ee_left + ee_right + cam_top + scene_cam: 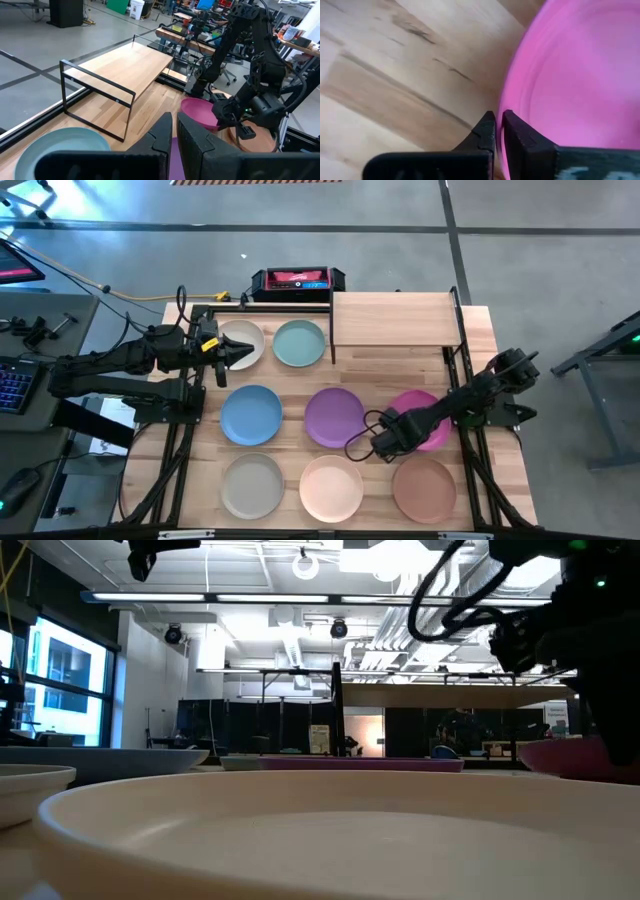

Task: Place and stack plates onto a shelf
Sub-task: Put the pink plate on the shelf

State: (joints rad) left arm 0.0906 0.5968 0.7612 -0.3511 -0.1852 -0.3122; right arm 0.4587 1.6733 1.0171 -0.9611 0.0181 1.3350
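Eight plates lie in rows on the wooden table: cream, pale teal, blue, purple, magenta, grey-beige, peach and terracotta brown. The shelf, a light-wood board on black posts, stands at the far edge with nothing on it. My right gripper is shut at the magenta plate's near-left rim. My left gripper hovers shut above the cream plate, touching nothing. My right gripper pinches the magenta plate's rim at its near-left side, with one finger on the outside over the wood and one on the inside of the plate. It reaches across the plate from the right, slanting downward. Whether the plate is lifted, I cannot tell.
The shelf's black frame stands between the teal plate and the table's right half. A black and red box sits beyond the far edge. The purple plate lies close beside my right gripper, and the terracotta plate lies just nearer.
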